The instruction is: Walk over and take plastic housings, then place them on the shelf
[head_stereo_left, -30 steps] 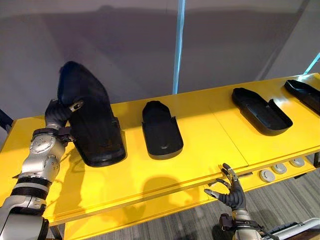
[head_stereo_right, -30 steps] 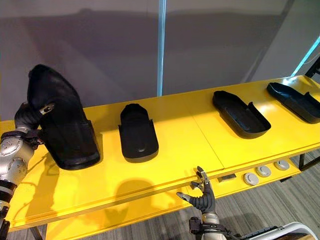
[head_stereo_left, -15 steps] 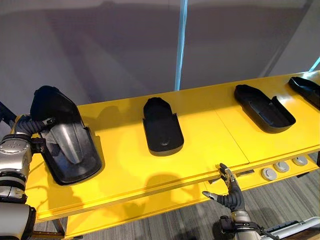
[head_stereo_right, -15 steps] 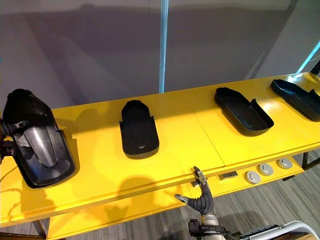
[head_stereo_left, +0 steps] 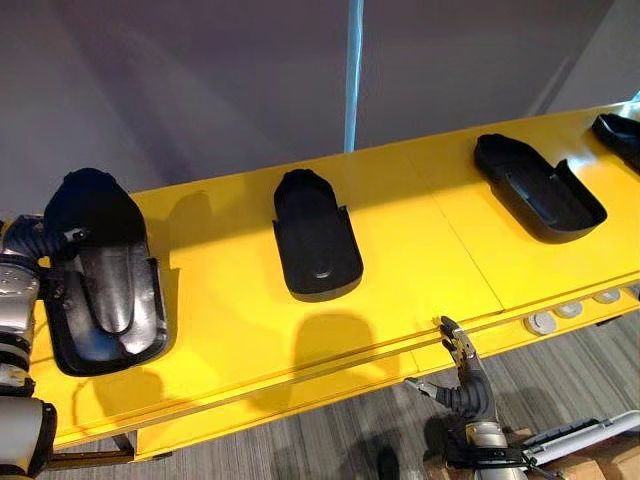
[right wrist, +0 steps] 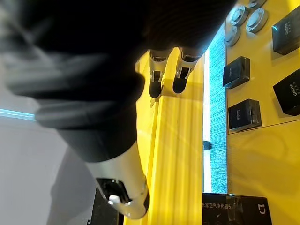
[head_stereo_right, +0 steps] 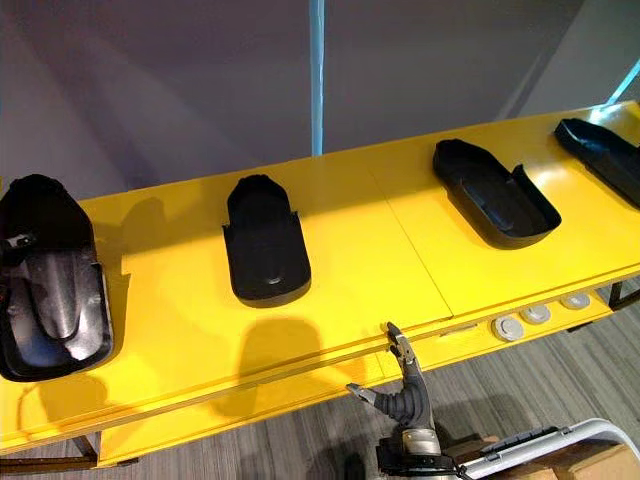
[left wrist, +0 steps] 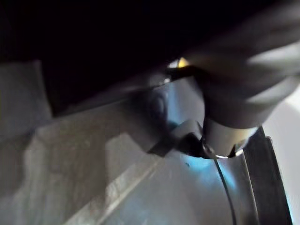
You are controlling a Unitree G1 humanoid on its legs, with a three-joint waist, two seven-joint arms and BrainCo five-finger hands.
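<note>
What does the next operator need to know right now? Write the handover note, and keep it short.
Left hand: at the left rim of the leftmost housing; whether it grips cannot be seen.
Right hand: open and empty, below the front edge of the yellow shelf.
Things: four black housings are open side up along the shelf: the leftmost, the second housing, the third housing and the fourth housing at the right end.
Done: the leftmost housing is at the shelf, but not yet flat on it.
Left: lay the leftmost housing flat, free the left hand, pull it clear, then check whether more housings need fetching.
</note>
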